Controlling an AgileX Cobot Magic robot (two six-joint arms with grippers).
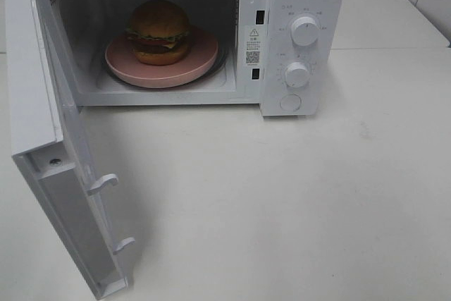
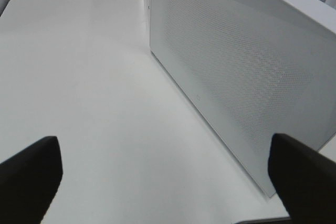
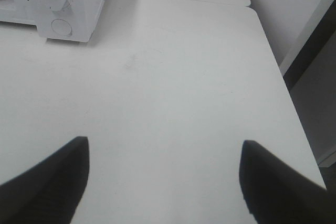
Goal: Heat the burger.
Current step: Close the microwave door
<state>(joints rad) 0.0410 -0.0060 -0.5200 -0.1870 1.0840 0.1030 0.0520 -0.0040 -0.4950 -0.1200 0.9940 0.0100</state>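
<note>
Microwave door (image 1: 32,68) is hanging wide open toward the table's (image 1: 282,195) left front edge, and the left gripper (image 2: 163,156) is hovering just beside its outer face, jaws spread wide and gripping nothing. The burger (image 1: 158,31) is sitting upright on a pink plate (image 1: 204,58) inside the microwave (image 1: 303,5), which is standing along the table's back edge. The right gripper (image 3: 164,148) is hovering over the bare right side of the table, jaws apart and empty.
</note>
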